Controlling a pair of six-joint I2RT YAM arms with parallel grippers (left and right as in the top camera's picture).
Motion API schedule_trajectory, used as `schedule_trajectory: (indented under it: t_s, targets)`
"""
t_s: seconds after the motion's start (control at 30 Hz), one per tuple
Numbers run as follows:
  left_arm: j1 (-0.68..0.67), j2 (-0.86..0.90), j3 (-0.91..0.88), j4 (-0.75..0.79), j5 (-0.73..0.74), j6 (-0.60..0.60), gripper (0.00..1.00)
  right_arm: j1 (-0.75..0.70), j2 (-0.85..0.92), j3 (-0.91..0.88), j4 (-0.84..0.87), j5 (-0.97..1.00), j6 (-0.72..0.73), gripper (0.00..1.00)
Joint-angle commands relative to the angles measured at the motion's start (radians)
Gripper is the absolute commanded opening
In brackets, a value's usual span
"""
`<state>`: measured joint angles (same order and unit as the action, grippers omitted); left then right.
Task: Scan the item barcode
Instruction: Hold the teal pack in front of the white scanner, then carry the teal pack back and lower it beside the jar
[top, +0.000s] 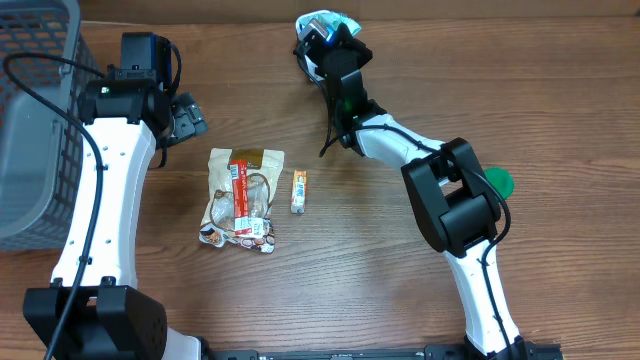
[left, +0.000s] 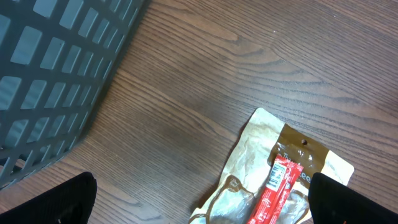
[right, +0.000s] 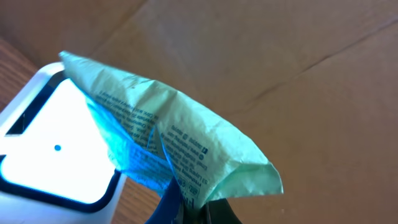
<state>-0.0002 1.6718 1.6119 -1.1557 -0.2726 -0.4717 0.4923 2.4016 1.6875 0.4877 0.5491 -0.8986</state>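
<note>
So the right gripper (right: 193, 211) was clamped on the crinkly green-and-blue plastic packet (right: 180, 137), while the left gripper (top: 186, 118) hung wide apart. Best bet was tilting the print flat at the glowing white scanner (right: 50, 155).

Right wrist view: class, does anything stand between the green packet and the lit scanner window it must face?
Nothing visible does. The right gripper is shut on the green packet, which hangs right beside the scanner window; its blue edge overlaps the window in this view.
</note>
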Motion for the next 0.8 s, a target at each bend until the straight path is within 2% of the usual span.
schedule_trajectory:
  t_s: [0.0, 0.27, 0.77]
  targets:
    - [0.000, -0.009, 0.011, 0.001, 0.004, -0.004, 1.00, 0.011, 0.006, 0.018, -0.032, 0.001, -0.024, 0.04]
    - [0.000, -0.009, 0.011, 0.001, 0.004, -0.004, 1.00, 0.028, 0.006, 0.018, -0.141, 0.026, -0.075, 0.04]
    - [0.000, -0.009, 0.011, 0.001, 0.004, -0.004, 0.99, 0.039, -0.047, 0.018, -0.104, 0.078, -0.065, 0.03]
